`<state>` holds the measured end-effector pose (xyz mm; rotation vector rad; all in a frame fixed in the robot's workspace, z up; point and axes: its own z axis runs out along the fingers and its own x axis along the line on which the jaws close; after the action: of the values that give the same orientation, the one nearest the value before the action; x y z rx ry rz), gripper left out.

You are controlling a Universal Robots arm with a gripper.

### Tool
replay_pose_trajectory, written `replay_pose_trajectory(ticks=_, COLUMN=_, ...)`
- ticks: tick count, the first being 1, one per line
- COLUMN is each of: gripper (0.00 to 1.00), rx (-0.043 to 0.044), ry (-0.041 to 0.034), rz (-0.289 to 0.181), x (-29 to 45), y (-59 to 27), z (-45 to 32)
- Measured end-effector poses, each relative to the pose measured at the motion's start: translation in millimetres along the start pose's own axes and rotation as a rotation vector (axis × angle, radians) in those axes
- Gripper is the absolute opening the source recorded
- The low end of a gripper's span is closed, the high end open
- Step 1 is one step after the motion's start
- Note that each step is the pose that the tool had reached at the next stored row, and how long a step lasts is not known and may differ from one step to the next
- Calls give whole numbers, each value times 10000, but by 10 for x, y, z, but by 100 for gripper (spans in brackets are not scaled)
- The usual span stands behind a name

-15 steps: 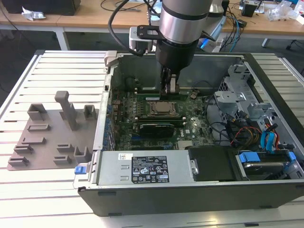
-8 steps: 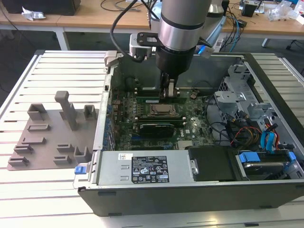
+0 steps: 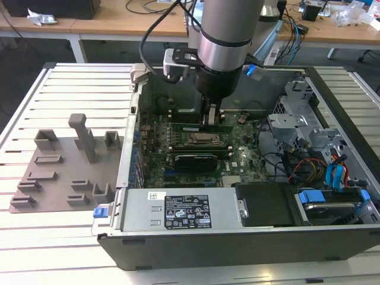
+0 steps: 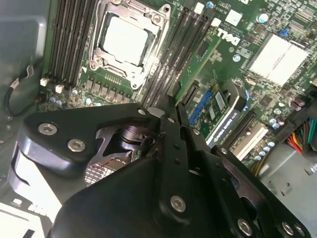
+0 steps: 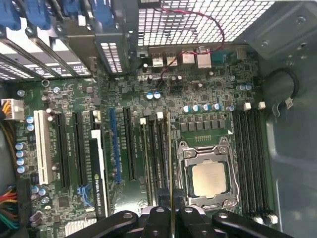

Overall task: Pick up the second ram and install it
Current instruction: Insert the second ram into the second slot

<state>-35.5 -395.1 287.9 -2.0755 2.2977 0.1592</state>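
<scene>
- Over the motherboard, the fingers gripped the second ram edge-on above the slots beside the processor socket.
- Risk judged: slight tilt could miss the slot and jam.

A robot arm with a thick cylindrical body in smooth silver-grey metal, ending in a wide black collar. A black cable loops down beside it. A small bracket in silver and black is bolted to the side of the wrist, and a blue fitting sits on the opposite side. Below the collar is the pincer, dark and narrow. In the second wrist view the pincer is built from matte black linkage plates with rounded edges, joined by shiny silver screws, with a bright metal core between the plates.
</scene>
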Motion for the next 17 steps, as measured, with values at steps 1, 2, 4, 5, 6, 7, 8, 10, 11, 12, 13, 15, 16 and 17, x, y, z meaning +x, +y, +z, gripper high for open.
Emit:
replay_pose_trajectory(ticks=1, gripper=13, rx=0, ry=0, rz=-2, x=-32, y=-3, z=30)
replay_pose_trajectory(ticks=2, gripper=13, rx=0, ry=-1, rz=0, x=-57, y=-4, z=52)
replay_pose_trajectory(ticks=4, gripper=13, rx=-1, ry=-1, rz=-1, x=-96, y=-8, z=84)
replay_pose_trajectory(ticks=5, gripper=13, rx=-1, ry=0, rz=-1, x=-109, y=-9, z=97)
replay_pose_trajectory(ticks=6, gripper=13, rx=-1, ry=-1, rz=-1, x=-123, y=-10, z=124)
replay_pose_trajectory(ticks=7, gripper=13, rx=-2, ry=1, rz=-1, x=-131, y=-11, z=148)
replay_pose_trajectory(ticks=8, gripper=13, rx=-2, ry=0, rz=-2, x=-137, y=-12, z=166)
replay_pose_trajectory(ticks=10, gripper=13, rx=-1, ry=-1, rz=-1, x=-143, y=-13, z=196)
replay_pose_trajectory(ticks=11, gripper=13, rx=-1, ry=0, rz=-1, x=-147, y=-14, z=217)
replay_pose_trajectory(ticks=12, gripper=13, rx=-2, ry=0, rz=-1, x=-154, y=-14, z=244)
replay_pose_trajectory(ticks=13, gripper=13, rx=-2, ry=2, rz=-1, x=-164, y=-16, z=269)
replay_pose_trajectory(ticks=15, gripper=13, rx=-1, ry=-2, rz=-1, x=-180, y=-20, z=315)
replay_pose_trajectory(ticks=16, gripper=13, rx=-1, ry=-1, rz=-1, x=-187, y=-21, z=336)
replay_pose_trajectory(ticks=17, gripper=13, rx=-2, ry=1, rz=-1, x=-199, y=-25, z=364)
